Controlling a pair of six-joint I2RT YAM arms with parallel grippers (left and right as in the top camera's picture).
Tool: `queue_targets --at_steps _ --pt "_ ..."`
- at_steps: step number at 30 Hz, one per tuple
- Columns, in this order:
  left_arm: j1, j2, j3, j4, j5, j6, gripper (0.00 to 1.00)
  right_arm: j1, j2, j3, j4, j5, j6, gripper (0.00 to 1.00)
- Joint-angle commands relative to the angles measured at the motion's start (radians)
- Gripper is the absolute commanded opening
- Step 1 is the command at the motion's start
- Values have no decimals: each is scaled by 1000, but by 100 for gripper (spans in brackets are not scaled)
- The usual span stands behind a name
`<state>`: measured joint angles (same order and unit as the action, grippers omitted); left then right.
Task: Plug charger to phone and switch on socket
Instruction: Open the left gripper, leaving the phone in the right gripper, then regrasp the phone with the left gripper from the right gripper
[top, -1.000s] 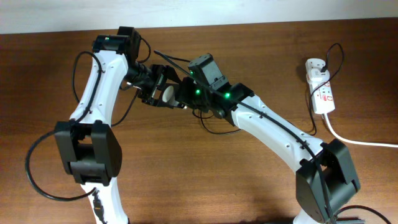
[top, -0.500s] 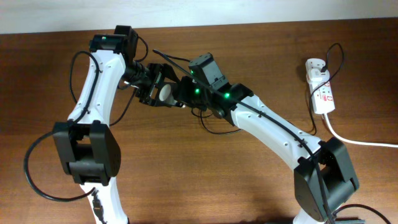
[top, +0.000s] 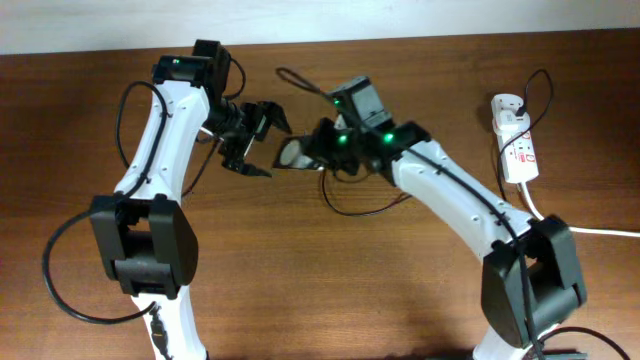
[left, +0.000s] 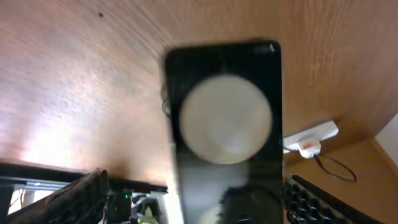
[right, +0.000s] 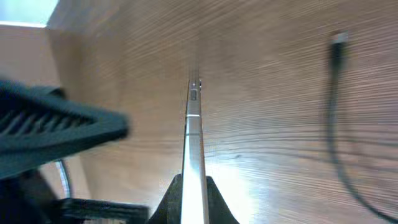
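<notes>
At the right gripper (right: 193, 190), the fingers (right: 173, 202) are closed narrow on the phone (left: 222, 118). It is clamped by its 2 faces and held on edge, bottom centre of the right wrist view. The phone appears lifted off the table (top: 300, 290), top centre of the overhead view. Its screen is turned to the left wrist camera, and 2 round white reflections are shown on the glass, one partly hidden.

At the left gripper (top: 272, 146), the fingers are spread wide and nothing is held. It is placed just left of the phone in the overhead view, jaws facing the screen; no contact is seen.

The charger (right: 336, 56) is not connected. Its plug tip (right: 339, 38) is seen lying on the wood, upper right of the right wrist view, well apart from the phone.

The socket (top: 517, 150) is found at the right edge of the overhead view, well apart from both grippers. A white adapter (top: 508, 110) is plugged at its upper end and a thick white cord (top: 580, 228) leaves toward the lower right. The switch position cannot be read.

Status, as judged: 0 of 2 steps done, phone only picked up and presented. Left to do:
- plug tip to be picked up, probably by the free left gripper
- tip to be lined up with the phone's port and pushed in
- socket switch to be pressed
</notes>
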<state>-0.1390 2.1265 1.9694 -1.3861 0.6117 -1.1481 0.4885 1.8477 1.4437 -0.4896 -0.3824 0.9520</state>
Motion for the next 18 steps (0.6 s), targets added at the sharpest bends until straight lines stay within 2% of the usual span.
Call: queue_targets --at_steps 1,3,6,9,13,15,18 --pt "4 -2 7 63 -59 111 95 -75 -8 21 -51 -94 -109 4" --pt "4 -2 7 67 -59 129 96 -140 -8 21 -106 -140 -163 4" --pt "5 -2 7 74 -48 165 98 -256 -23 21 -175 -277 -325 4" --pt "5 -2 7 138 85 423 99 -318 -84 21 -257 -291 -440 4" --pt "5 -2 7 187 200 595 99 -438 -274 21 -426 -249 -569 4" --pt "11 -2 7 232 313 710 99 -539 -415 6 -507 -251 -615 4" --pt "30 -2 7 257 380 761 100 -628 -597 -118 -518 -266 -630 4"
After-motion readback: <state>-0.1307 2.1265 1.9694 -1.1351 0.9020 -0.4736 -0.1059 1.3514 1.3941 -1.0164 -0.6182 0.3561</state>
